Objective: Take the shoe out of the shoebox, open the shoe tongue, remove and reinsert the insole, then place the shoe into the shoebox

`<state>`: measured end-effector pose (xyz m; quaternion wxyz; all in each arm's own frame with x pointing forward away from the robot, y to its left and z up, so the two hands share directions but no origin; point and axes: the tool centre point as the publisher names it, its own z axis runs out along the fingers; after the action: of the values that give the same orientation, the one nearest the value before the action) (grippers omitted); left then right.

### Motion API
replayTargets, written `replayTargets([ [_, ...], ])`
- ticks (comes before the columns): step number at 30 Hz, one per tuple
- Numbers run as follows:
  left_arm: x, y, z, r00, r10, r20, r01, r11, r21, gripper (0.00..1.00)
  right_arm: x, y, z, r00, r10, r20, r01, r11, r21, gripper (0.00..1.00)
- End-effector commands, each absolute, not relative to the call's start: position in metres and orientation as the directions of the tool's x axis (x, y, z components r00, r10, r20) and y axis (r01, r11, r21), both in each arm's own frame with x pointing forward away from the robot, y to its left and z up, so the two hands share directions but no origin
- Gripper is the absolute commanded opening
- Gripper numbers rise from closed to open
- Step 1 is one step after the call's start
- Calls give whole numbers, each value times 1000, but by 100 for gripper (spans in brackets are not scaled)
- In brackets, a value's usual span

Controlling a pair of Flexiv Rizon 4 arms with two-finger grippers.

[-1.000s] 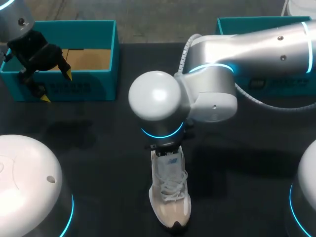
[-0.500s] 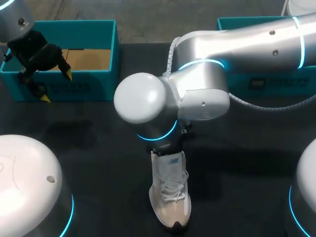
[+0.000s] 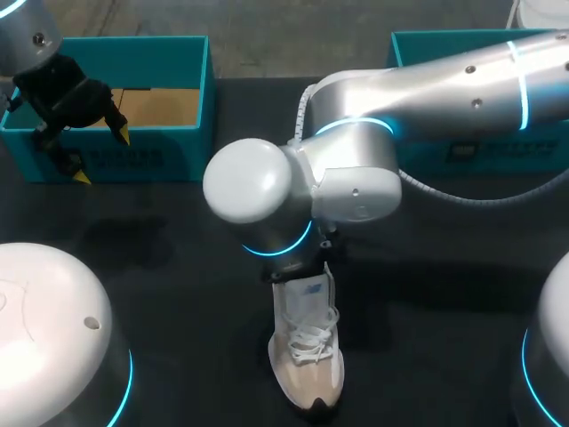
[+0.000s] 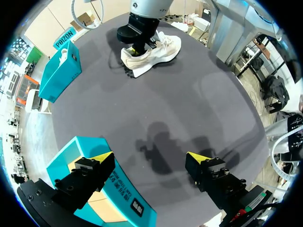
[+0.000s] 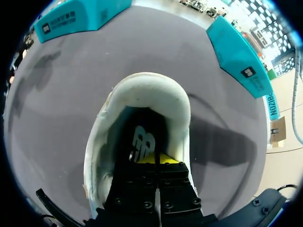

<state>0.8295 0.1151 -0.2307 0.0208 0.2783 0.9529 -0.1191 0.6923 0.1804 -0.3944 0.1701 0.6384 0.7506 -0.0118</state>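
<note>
Right, the shoe [image 5: 142, 81] is out of its box and standing on the dark table [image 3: 178, 267], and the right gripper [image 5: 156, 160] is down inside its mouth: both fingers pressed together, no gap showing, yellow tips sitting on the heel end of the insole [image 5: 142, 138]. Whether a lip of that insole is nipped between them I can't tell from here, the tips hide it. The heel collar curves round just ahead of the fingers, the padded sides close on either flank. I'd call this the insole step, the insole being pressed back into place; the next move needs the fingers kept shut and a further push down on the insole, and with nothing pinning the shoe down it may well shift under the push. The left gripper [image 4: 150, 161] hangs spread wide, nothing between its fingers, one finger over the front wall of the teal shoebox [image 4: 124, 201], the other over bare table; the shoe is well ahead of it, across the cloth. Room to work looks generous: open table all round the shoe, the shoebox off by the left fingers, a second teal box [image 3: 418, 43] on the far right partly under the right arm. The tight spot is the collar itself, snug around those fingers, and the table's near edge past the toe
</note>
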Motion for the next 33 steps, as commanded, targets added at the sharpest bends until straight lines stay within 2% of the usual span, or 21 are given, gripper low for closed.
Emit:
replayTargets([
  [1,829,115,-230,-844,526,-103,535,817,-213,100,682,187,-392,190,959,-210,942,-118,316,0],
  [9,829,115,-230,-844,526,-103,535,817,-213,100,681,184,-373,206,943,-263,932,-107,346,0],
  [25,829,115,-230,-844,526,-103,535,817,-213,100,696,174,-416,245,937,-248,939,-166,300,0],
  [33,829,115,-230,-844,526,-103,535,817,-213,100,693,193,-413,201,966,-161,939,-143,312,0],
])
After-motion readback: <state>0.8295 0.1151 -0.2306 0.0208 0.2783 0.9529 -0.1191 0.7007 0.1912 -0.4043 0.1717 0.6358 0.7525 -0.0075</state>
